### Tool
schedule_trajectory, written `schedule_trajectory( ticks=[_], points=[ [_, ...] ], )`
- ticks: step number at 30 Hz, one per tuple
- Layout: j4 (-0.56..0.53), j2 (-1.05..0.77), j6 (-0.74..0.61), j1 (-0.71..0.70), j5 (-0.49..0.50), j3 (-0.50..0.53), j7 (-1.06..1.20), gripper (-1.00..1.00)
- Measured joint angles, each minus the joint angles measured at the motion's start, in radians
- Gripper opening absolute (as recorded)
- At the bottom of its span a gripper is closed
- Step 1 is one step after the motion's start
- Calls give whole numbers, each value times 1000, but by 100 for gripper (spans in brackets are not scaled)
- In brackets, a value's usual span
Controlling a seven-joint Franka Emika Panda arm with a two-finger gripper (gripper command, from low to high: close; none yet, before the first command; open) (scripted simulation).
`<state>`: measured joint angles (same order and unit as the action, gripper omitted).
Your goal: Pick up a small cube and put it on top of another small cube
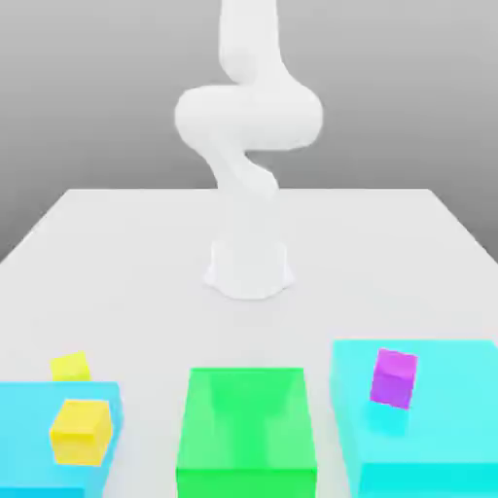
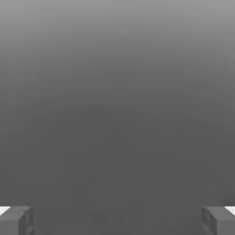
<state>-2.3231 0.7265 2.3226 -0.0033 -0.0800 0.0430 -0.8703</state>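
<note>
A green block [image 1: 247, 428] sits between two cyan blocks [image 1: 29, 428] [image 1: 438, 428] (one carries a magenta-purple cube [image 1: 393, 377]).

Lower left, you see: small cube [image 1: 71, 367] behind block [image 1: 29, 428], bigger cube [image 1: 82, 431] on it.
Bottom centre: second block [image 1: 247, 435].
Lower right: third cube [image 1: 393, 377] on third block [image 1: 438, 418].

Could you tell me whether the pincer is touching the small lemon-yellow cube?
Apart. The hand view shows the pincer open with nothing between its fingers, while the exterior view shows the small cube lying alone on the table.
</note>
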Motion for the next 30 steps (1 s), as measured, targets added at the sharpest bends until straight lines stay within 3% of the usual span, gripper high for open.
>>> schedule_trajectory(
  ticks=[9, 17, 22, 26, 28, 30],
  points=[
    [-89, -342, 82, -43, -310, 120, -333, 0],
    [-173, -614, 177, -118, -442, 163, -719, 0],
    [-236, -745, 271, -186, -428, 196, -1026, 0],
    [-293, -815, 362, -217, -341, 255, -1323, 0],
    [-323, -838, 409, -196, -268, 325, -1492, 0],
    [-353, -856, 453, -111, -189, 466, -1667, 0]
  ],
)
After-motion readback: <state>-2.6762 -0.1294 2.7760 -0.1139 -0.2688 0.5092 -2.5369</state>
